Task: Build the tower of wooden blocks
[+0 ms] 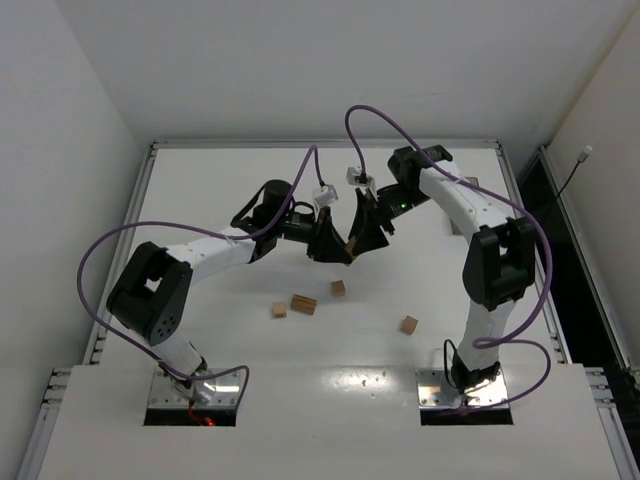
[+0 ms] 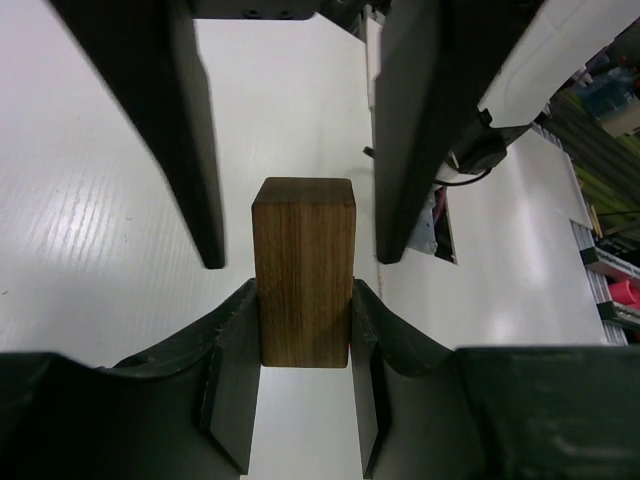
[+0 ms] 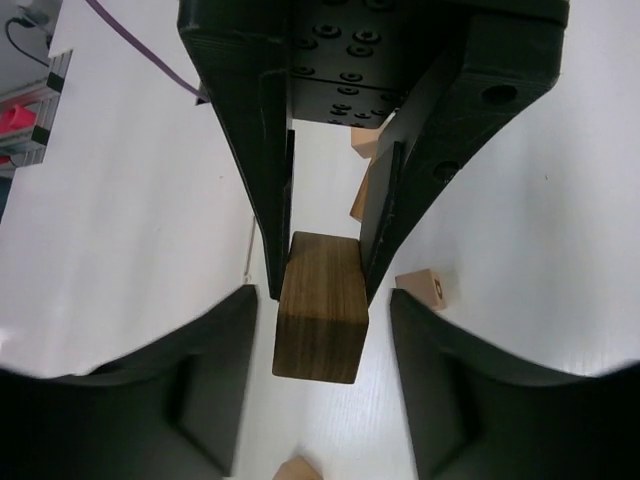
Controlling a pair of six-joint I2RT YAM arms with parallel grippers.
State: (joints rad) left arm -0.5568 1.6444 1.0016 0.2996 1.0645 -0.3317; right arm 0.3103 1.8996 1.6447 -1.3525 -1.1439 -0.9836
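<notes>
Above the table's middle, my left gripper [image 1: 338, 248] is shut on a dark brown wood block [image 2: 305, 275], which it holds in the air by its lower end. My right gripper [image 3: 322, 335] faces it and straddles the same block [image 3: 318, 310]. It stands open, with a gap showing between each finger and the block. In the left wrist view the right gripper's two black fingers [image 2: 190, 150] hang on either side of the block's far end. The held block [image 1: 351, 243] shows as a small brown patch between the two grippers. The tower shows in no view.
Several loose light-brown wood blocks lie on the white table [image 1: 200, 190] nearer the arm bases: one [image 1: 279, 310], a second [image 1: 304, 303], a third [image 1: 338, 288], and another off to the right [image 1: 409, 324]. Purple cables loop above both arms.
</notes>
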